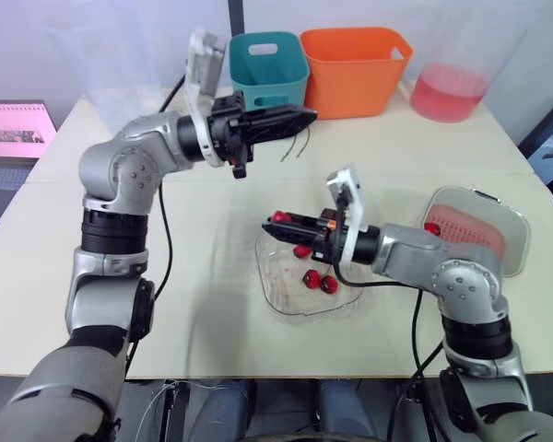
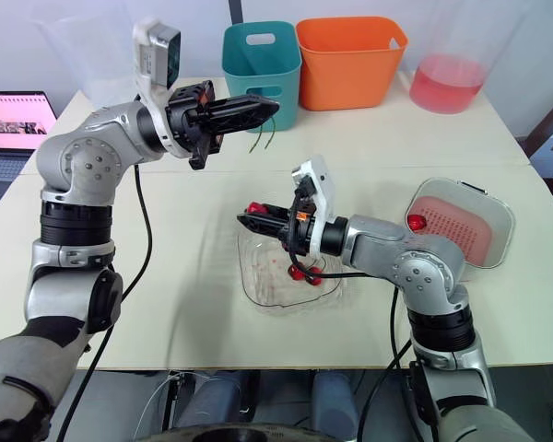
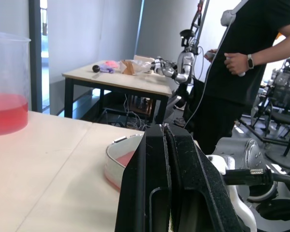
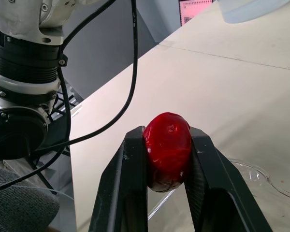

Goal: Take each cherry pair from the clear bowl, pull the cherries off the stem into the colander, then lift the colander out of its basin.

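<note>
The right gripper [image 4: 165, 135] covers both flanks of the glossy red cherry [image 4: 167, 150] it pinches, and its arm hides the right side of the clear plastic bowl [image 1: 272, 278]. The thin green stem [image 1: 302, 143] disappears between the pressed-together fingers [image 3: 150, 183] of the left gripper [image 1: 311, 115], which screen part of the red perforated colander [image 3: 128, 159] in its white basin [image 3: 116, 148]. The open laptop [image 1: 18, 129] is cut off at the edge.
</note>
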You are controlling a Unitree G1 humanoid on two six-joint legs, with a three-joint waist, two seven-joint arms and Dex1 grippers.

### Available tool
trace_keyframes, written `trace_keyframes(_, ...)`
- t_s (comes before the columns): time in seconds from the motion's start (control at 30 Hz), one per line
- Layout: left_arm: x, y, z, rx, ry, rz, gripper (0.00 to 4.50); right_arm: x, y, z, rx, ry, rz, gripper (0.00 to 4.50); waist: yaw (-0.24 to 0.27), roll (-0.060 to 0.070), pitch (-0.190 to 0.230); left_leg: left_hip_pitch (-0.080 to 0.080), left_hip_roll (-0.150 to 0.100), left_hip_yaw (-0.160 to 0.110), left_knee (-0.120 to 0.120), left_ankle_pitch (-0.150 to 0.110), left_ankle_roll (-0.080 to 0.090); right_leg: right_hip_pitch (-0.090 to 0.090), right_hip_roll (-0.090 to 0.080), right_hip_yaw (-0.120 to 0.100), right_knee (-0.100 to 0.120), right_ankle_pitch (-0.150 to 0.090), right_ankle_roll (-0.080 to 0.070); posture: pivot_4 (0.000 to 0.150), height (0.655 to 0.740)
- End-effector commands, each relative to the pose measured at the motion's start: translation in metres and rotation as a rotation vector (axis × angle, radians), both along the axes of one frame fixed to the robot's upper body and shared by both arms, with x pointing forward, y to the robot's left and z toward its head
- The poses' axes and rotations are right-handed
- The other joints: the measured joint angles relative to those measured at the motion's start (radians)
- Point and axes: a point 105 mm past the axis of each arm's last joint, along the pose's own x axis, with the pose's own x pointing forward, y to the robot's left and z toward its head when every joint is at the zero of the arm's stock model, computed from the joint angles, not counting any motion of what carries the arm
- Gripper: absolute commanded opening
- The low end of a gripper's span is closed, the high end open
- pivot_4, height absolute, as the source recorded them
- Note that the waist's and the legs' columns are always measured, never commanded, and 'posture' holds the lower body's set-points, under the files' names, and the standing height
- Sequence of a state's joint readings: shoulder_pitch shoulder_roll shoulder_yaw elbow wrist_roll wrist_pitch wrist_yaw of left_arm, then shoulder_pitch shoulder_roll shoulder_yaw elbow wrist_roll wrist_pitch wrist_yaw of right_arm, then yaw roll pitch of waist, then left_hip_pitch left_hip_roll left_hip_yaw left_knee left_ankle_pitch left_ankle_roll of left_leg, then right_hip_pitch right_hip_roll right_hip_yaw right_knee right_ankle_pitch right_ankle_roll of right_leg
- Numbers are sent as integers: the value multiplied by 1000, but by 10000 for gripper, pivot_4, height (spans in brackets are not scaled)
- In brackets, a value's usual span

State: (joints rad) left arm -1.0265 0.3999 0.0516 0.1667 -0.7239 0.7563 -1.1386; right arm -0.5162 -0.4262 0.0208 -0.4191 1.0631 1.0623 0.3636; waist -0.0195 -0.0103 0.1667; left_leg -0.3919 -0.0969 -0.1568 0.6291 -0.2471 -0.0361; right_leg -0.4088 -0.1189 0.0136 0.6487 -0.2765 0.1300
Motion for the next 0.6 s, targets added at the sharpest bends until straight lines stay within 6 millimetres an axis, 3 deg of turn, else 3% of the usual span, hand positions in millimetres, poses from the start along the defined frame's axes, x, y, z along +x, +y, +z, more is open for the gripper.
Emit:
trace_keyframes(0.03, -3, 2, 5, 4, -55, 11, 0, 1, -28, 28, 21, -127, -74, 5432, 1, 0, 0, 0, 0, 0, 0, 0, 0, 0, 0, 0, 0, 0, 0, 1500, 7400)
trace_keyframes(0.17, -2, 6, -8, 49, -66, 37, 0, 15, -92, 40, -77, -209, -294, 5432, 9, 0, 0, 0, -1, 0, 0, 0, 0, 1, 0, 0, -1, 0, 0, 1500, 7400)
trace_keyframes(0.27, -2, 8, -19, 76, -66, 52, 0, 20, -160, 47, -199, -243, -511, 5432, 10, 0, 0, 0, -1, 1, 1, -4, 6, 2, 0, 0, -2, 0, 0, 1500, 7400)
trace_keyframes(0.37, -2, 10, -26, 83, -55, 58, 0, 17, -209, 41, -383, -256, -645, 5432, 8, -1, 0, 0, -1, 5, 1, -4, 7, 2, 0, 0, -1, 0, 0, 1500, 7400)
trace_keyframes(0.5, -2, 10, -33, 93, -46, 66, 0, 14, -248, 24, -535, -238, -743, 5432, -1, -1, 0, 2, 2, 11, 1, -5, 8, 2, 1, 2, -1, 0, 0, 1500, 7400)
trace_keyframes(0.6, -1, 9, -38, 107, -46, 69, 0, 16, -261, 9, -587, -213, -767, 5432, -1, 0, 0, 3, 3, 15, 1, -5, 9, 1, 1, 4, 0, 0, 0, 1500, 7400)
